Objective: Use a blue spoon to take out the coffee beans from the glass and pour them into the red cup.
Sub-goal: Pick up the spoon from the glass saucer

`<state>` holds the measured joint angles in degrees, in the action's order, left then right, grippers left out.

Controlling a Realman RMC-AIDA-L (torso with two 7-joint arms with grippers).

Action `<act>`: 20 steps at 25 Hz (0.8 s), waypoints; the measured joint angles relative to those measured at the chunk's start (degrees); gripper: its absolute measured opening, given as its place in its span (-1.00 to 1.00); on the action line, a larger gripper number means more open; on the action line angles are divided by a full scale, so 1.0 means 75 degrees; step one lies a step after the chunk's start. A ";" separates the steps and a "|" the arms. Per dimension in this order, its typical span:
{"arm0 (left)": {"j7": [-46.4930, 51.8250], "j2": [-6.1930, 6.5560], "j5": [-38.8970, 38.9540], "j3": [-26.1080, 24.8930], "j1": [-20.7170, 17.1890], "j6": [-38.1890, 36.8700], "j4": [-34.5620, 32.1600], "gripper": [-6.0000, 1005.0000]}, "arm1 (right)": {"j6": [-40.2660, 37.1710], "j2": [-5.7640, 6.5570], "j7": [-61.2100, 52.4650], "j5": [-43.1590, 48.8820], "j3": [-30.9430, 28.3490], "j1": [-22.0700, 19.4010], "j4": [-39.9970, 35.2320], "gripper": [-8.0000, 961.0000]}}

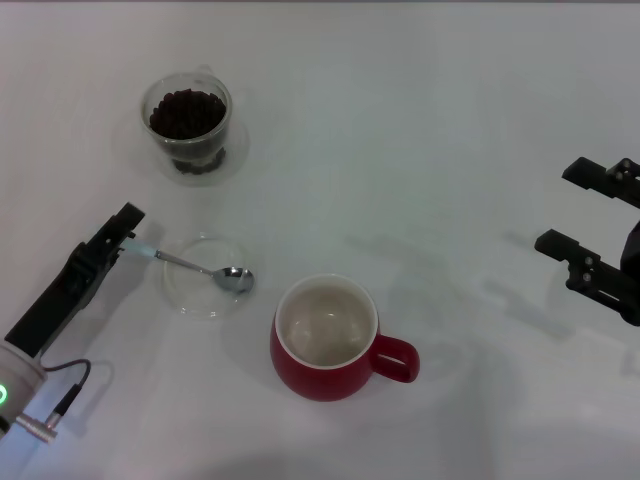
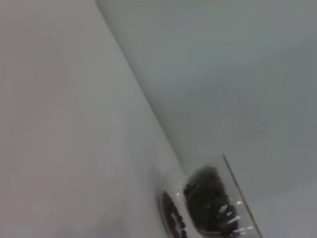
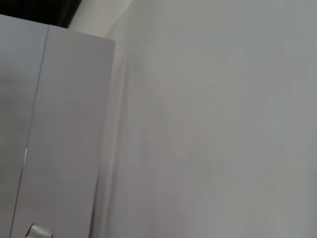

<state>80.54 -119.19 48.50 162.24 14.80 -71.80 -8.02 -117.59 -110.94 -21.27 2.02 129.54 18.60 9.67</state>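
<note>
The blue spoon (image 1: 200, 267), light, stiff, slippery, lies across a clear dish (image 1: 205, 276) at nine o'clock of the red cup (image 1: 325, 340); the left pincer (image 1: 128, 240) is closing on its pale handle end, the best hold; right pincer (image 1: 590, 225) released, idle.

on the worktop (image 1: 430, 130): glass (image 1: 188, 125) far back on the left, coffee beans (image 1: 186, 112) inside. nearer, in front of the glass, flat dish (image 1: 200, 292) with spoon (image 1: 200, 268) lying across it, bowl end toward the right, handle end at the left hand (image 1: 128, 232). mug (image 1: 325, 340) right of the dish, handle pointing right. right hand (image 1: 590, 225) well apart at the right edge.
</note>
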 joint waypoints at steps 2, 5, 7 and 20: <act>-0.0001 -0.0002 0.0058 -0.0001 -0.0022 0.0059 0.0002 0.16 | -0.0006 -0.0009 0.0000 -0.0041 0.0000 -0.0029 -0.0001 0.38; -0.0002 -0.0012 0.0141 0.0000 -0.0055 0.0218 0.0003 -0.07 | -0.0005 -0.0050 0.0000 -0.0076 0.0000 -0.0052 -0.0005 0.38; -0.0007 -0.0005 0.0143 0.0000 -0.0051 0.0222 0.0003 -0.18 | 0.0006 -0.0074 0.0000 -0.0101 0.0001 -0.0054 -0.0005 0.38; 0.0095 0.0082 0.0268 -0.0009 0.0047 -0.0642 0.0467 -0.73 | 0.0011 -0.0174 0.0003 -0.0119 0.0001 -0.0018 0.0001 0.38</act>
<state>81.25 -118.58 50.52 162.18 15.15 -76.61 -4.51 -117.51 -112.25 -21.24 1.12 129.55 18.47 9.67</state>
